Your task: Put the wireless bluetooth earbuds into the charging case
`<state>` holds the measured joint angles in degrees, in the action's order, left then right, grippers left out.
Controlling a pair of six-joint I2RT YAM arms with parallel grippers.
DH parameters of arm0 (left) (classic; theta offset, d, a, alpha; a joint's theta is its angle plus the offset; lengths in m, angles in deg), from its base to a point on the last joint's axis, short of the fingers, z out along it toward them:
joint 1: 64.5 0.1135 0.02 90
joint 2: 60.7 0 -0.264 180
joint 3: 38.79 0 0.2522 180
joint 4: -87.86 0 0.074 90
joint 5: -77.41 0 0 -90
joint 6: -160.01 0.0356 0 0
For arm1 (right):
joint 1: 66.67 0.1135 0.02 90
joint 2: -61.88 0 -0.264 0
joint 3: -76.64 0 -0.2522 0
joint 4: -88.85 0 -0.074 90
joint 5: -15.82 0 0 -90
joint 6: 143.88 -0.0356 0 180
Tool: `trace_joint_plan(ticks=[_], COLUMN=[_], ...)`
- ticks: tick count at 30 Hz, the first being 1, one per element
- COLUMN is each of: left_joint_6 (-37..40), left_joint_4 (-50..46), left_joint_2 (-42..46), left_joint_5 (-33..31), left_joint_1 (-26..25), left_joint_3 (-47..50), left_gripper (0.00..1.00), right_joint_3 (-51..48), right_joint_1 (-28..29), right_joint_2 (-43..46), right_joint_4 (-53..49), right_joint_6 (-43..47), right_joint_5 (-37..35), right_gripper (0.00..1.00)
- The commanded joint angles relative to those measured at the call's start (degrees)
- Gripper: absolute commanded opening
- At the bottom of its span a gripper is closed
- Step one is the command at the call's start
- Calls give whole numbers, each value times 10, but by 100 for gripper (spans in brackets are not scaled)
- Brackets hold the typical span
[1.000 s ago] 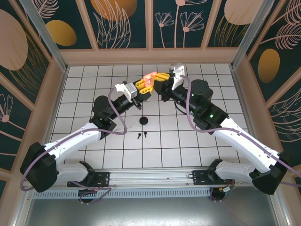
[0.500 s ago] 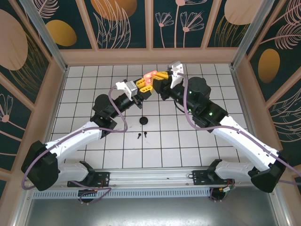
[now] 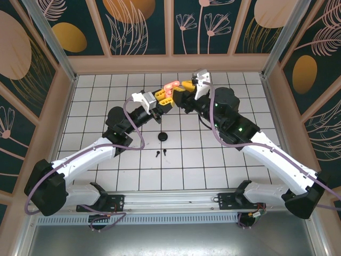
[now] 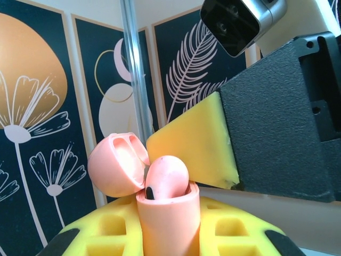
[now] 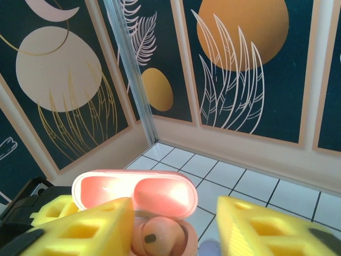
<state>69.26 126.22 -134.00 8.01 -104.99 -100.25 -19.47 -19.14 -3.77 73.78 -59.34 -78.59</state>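
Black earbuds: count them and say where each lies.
2. One black earbud lies on the tiled table; the second black earbud just right of it, both close to the black disc. Others may be hidden.

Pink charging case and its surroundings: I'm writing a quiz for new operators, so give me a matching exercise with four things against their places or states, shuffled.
Things
1. pink charging case
2. pink earbud
3. black earbuds
4. right gripper

Places or states
A. lying on the white tiles
B. jaws apart, one on either side of the case
C. held in the left gripper, lid open
D. sitting in the top of the case

Pairs: 1-C, 2-D, 3-A, 4-B
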Motion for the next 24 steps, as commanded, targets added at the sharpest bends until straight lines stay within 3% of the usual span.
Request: trace_joint_plan(ticks=[1,11,24], left_joint_6=[-8,-7,-12], left_joint_4=[45,36,37], left_joint_2=[5,3,-3], left_joint_5=[12,3,4], left_joint_1=[-5,-6,-6], left_joint_3=[-32,-31,-25], left_gripper=[0,0,0], right_joint_3=[-9,-20,-13], right_joint_1=[8,8,6], right_joint_2=[9,38,70], right_joint_4=[-49,-59,-41], right_joint_6=[-3,-14,-32], right_joint_5=[9,33,41], right_gripper=[54,66,73])
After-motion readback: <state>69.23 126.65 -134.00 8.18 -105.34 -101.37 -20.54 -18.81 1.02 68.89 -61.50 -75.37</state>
